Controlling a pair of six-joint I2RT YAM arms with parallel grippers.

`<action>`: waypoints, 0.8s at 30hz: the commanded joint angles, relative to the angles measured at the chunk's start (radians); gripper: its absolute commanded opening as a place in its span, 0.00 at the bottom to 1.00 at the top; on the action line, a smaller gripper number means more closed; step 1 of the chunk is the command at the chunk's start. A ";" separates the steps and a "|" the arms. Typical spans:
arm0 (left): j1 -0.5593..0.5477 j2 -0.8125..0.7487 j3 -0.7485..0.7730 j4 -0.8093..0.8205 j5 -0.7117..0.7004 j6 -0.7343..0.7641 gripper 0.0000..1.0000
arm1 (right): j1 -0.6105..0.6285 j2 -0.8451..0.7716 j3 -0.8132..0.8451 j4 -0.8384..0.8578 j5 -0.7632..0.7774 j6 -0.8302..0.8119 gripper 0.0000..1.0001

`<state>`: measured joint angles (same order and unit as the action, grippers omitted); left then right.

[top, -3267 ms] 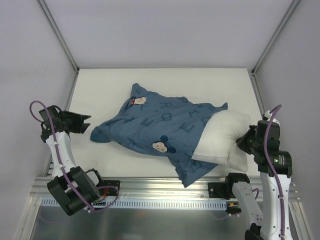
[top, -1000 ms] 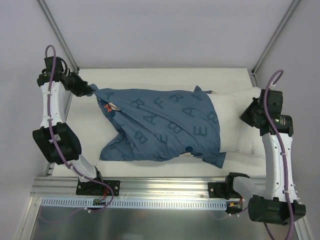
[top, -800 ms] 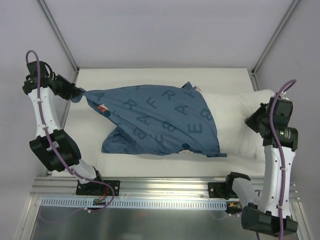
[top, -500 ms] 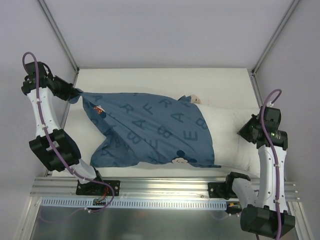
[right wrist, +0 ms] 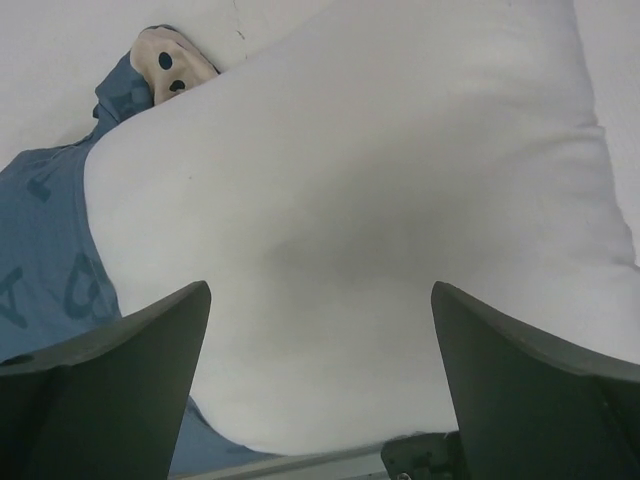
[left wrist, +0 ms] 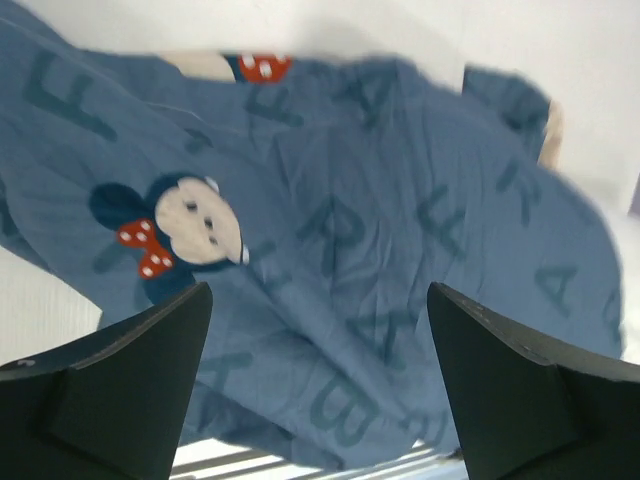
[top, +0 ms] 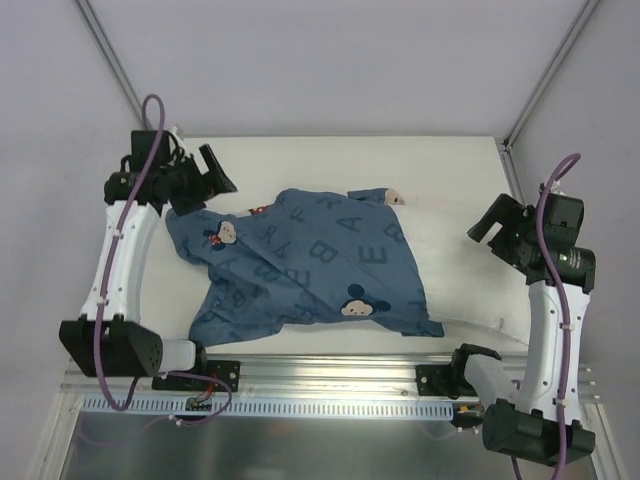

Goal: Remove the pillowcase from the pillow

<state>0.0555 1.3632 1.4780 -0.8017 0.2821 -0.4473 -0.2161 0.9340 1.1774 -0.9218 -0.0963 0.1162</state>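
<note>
Left claw (left wrist: 318, 292): fingers spread wide with nothing between them. It hangs over the far left end of the case and grips no cloth.
Case (top: 310, 265): blue and rumpled, lying loose across the left and middle of the table (top: 330, 160). Neither claw touches it. One mouse face (top: 225, 232) shows near its left end and another (top: 352, 300) close to its near edge. Its right edge lies over the pillow.
Pillow (right wrist: 380, 220): white and plump, on the right half of the table. Its left part is covered by the case and its right part is bare. How far it reaches under the cloth cannot be told.
Right claw (right wrist: 320, 290): fingers wide apart and empty, held above the bare end of the pillow at the table's right side.
</note>
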 commanded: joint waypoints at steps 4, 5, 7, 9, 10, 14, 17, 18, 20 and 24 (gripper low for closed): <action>-0.238 -0.271 -0.281 -0.036 -0.074 0.094 0.90 | 0.004 -0.089 0.070 -0.221 0.050 -0.052 0.96; -0.322 -0.297 -0.332 -0.039 -0.054 0.078 0.90 | 0.006 -0.102 0.061 -0.239 0.038 -0.043 0.96; -0.408 -0.360 -0.378 -0.040 -0.035 0.058 0.90 | 0.004 -0.148 0.015 -0.276 0.011 -0.018 0.96; -0.528 -0.403 -0.439 -0.040 -0.021 0.021 0.91 | 0.004 -0.202 -0.022 -0.298 0.000 0.022 0.96; -0.563 -0.411 -0.458 -0.040 -0.021 0.010 0.91 | 0.004 -0.224 -0.074 -0.295 -0.014 0.037 0.96; -0.672 -0.403 -0.547 -0.031 -0.035 -0.016 0.92 | 0.006 -0.300 -0.203 -0.252 -0.169 0.163 0.96; -0.687 -0.357 -0.574 -0.018 -0.080 -0.005 0.92 | 0.014 -0.331 -0.297 -0.194 -0.240 0.229 0.96; -0.689 -0.342 -0.584 -0.002 -0.086 -0.004 0.91 | 0.014 -0.327 -0.318 -0.148 -0.244 0.265 0.96; -0.688 -0.291 -0.605 0.057 -0.055 -0.001 0.88 | 0.020 -0.313 -0.367 -0.068 -0.255 0.304 0.96; -0.688 -0.248 -0.643 0.157 -0.049 -0.030 0.52 | 0.037 -0.281 -0.426 0.089 -0.160 0.378 0.98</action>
<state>-0.6285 1.1015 0.8539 -0.7441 0.2337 -0.4576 -0.1921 0.6323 0.7765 -1.0153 -0.2783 0.3847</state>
